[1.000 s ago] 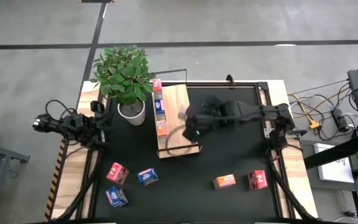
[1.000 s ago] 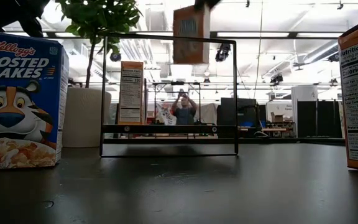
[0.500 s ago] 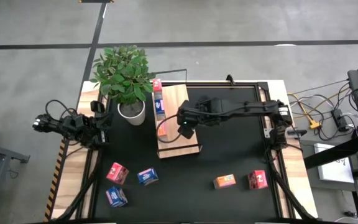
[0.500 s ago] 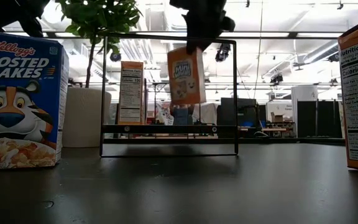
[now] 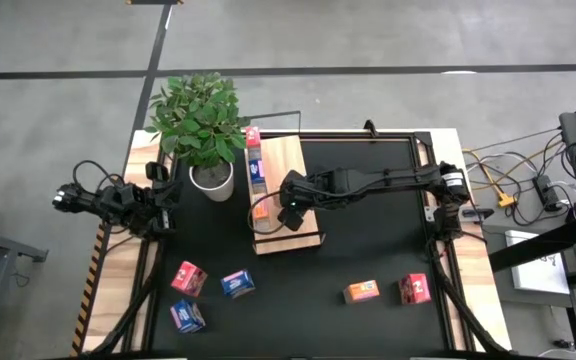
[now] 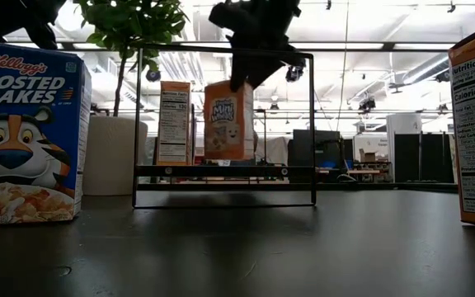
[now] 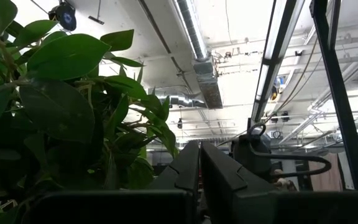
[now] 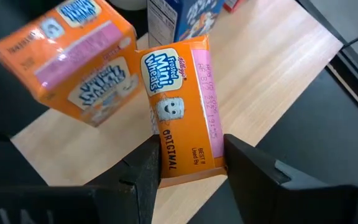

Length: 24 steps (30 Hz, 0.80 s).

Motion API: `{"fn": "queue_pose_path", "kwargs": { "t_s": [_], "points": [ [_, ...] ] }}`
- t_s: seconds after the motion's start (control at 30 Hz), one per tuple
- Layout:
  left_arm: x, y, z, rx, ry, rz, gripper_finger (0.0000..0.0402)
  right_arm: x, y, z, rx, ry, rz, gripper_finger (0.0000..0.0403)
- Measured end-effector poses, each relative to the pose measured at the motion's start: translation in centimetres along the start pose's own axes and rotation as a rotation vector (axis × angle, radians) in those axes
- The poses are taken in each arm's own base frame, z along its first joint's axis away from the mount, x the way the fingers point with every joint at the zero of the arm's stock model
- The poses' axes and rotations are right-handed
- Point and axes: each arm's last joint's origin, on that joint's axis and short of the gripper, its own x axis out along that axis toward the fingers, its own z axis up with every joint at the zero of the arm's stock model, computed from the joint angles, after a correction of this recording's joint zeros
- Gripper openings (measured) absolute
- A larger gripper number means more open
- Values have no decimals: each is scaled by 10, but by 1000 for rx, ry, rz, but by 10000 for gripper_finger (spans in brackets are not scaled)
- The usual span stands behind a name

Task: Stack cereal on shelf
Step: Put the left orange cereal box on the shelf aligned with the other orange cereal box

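Note:
The shelf is a light-wood board in a black wire frame at the table's far middle. Three cereal boxes stand along its left edge: pink-red, blue and orange. My right gripper is over the board, shut on another orange Mini Wheats box, which the low view shows inside the frame. My left gripper rests shut at the table's left edge, beside the plant and pointing upward. My right gripper pinches the orange box at its upper end, with the two fingers on either side of the narrow printed top panel. The fingers come from above, slanting in from the table's right. The box hangs upright just above the board, front toward the table's near edge.
A potted plant in a white pot stands left of the shelf. Several loose boxes lie near the front edge: pink-red, blue, blue, orange and red.
My right gripper has come down and toward the table's left with the orange box. The box has sunk from above the wire frame's top bar to just above the board, staying upright, and is now close to the boxes along the shelf's left edge.

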Motion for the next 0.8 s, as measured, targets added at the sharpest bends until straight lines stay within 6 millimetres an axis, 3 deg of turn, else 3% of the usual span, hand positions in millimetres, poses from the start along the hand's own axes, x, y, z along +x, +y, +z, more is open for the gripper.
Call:
{"fn": "queue_pose_path", "kwargs": {
  "t_s": [0.47, 0.67, 0.8],
  "points": [
    [0, 0, 0, 0, -1, 0, 0, 4, 1, -1, 0, -8, 2, 223],
    [0, 0, 0, 0, 0, 0, 0, -16, -1, 10, -43, -31, 16, 231],
    [0, 0, 0, 0, 0, 0, 0, -31, -8, 17, -111, -8, 0, 211]
  ]
}}
